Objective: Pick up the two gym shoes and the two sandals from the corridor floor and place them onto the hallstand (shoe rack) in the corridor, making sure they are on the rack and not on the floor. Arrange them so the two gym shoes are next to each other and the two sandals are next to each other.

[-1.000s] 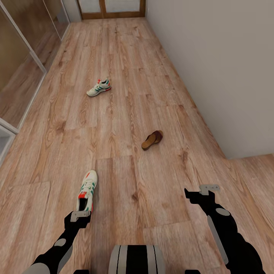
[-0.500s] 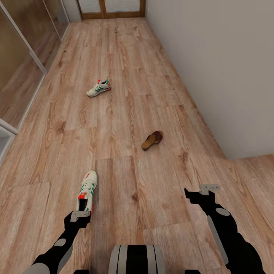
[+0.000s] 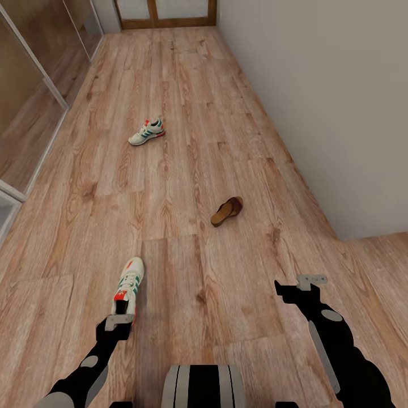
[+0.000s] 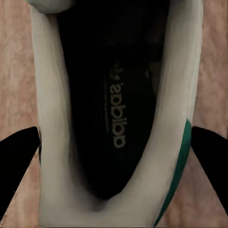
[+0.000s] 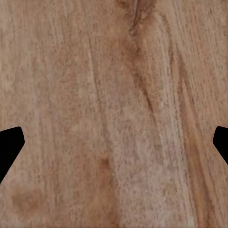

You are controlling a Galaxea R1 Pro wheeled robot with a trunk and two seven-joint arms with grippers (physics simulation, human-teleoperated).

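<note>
Head cam, from my left: glass-panelled wall [image 3: 28, 102] runs along the corridor's left side w/ a white frame edge low down. My left gripper [image 3: 119, 323] hangs right over the heel end of the near gym shoe [image 3: 128, 283], which lies on the corridor floor [image 3: 187, 170] toe pointing away from me. In the left wrist cam I'm looking straight down into that shoe's dark opening [image 4: 114, 109], logo on the insole readable, white collar all round, green stripe on 1 side; the 2 black fingertips [image 4: 16, 161] sit spread wide, 1 on each side of the shoe's outer walls, floor visible beside them, so the pincer is clamped on the shoe's heel end. The tips touch the shoe. Further up the hall, the 2nd gym shoe [image 3: 147, 131] lies alone, well apart from the 1st. Mid-floor, right of centre, 1 sandal [image 3: 226, 210] lies at an angle, near neither sneaker. My right gripper [image 3: 301, 283] hovers over bare planks; right wrist cam has wood grain [image 5: 114, 104] w/ both fingertips [image 5: 9, 147] at the frame edges, so apart. Plain wall [image 3: 328, 102] on the right, wooden door frame [image 3: 164, 14] at the far end.
</note>
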